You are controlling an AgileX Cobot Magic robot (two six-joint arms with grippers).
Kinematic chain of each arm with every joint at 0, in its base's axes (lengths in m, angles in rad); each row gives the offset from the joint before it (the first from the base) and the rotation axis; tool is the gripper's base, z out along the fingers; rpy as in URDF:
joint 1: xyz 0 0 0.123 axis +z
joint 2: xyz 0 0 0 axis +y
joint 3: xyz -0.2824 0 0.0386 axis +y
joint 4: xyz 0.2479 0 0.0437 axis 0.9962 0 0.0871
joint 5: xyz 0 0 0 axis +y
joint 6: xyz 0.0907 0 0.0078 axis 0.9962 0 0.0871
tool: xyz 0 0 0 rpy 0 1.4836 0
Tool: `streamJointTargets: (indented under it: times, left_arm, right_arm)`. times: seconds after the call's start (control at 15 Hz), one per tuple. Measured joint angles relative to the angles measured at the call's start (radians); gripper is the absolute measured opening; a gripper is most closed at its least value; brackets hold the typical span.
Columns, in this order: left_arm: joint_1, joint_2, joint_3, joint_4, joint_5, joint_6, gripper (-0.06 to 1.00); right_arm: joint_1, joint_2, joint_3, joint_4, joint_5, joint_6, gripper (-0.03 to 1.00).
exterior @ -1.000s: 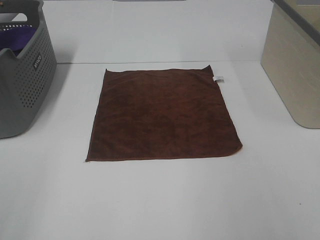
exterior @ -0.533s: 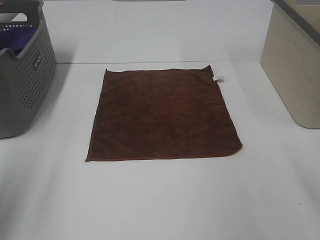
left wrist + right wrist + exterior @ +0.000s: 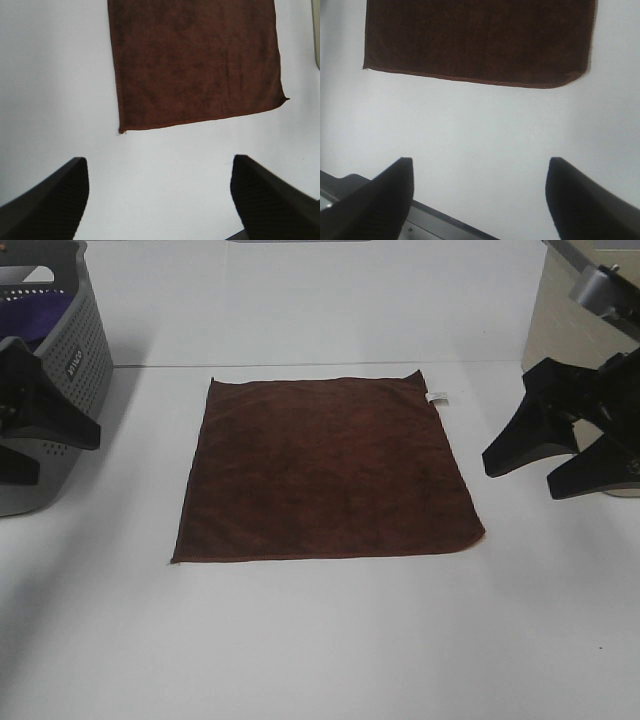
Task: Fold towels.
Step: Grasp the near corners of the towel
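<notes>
White table, dark towel flat at centre: soft, light, limp, so you'd pinch its near corners; left gripper and right gripper flank it, both spread wide, empty.

At the left of the high view you have a grey plastic basket standing on the white counter. Its wall is pierced with rows of small holes. A small label with pale lettering, too small to read, sits high on the side facing the middle. Look into its open top and you see a purple cloth lying inside. At the right of the view a beige bin with a darker grey rim stands well apart from the basket. Behind both, a thin dark seam runs straight across where the counter meets a paler back surface.
</notes>
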Motion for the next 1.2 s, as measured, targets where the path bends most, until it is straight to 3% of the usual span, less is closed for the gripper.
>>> streamJointTargets:
  times: [0.33, 0.6, 0.87, 1.2]
  left_arm:
    - [0.0, 0.249, -0.042, -0.21, 0.045, 0.195, 0.73]
    - [0.0, 0.385, -0.119, -0.249, 0.098, 0.264, 0.73]
    - [0.0, 0.489, -0.164, -0.276, 0.101, 0.28, 0.73]
    - [0.0, 0.606, -0.175, -0.417, 0.099, 0.39, 0.73]
  right_arm:
    - [0.0, 0.188, -0.071, 0.038, 0.016, -0.065, 0.72]
    - [-0.017, 0.301, -0.111, 0.062, 0.02, -0.116, 0.72]
    - [-0.146, 0.351, -0.119, 0.144, 0.022, -0.217, 0.72]
    - [-0.15, 0.452, -0.162, 0.156, -0.012, -0.255, 0.72]
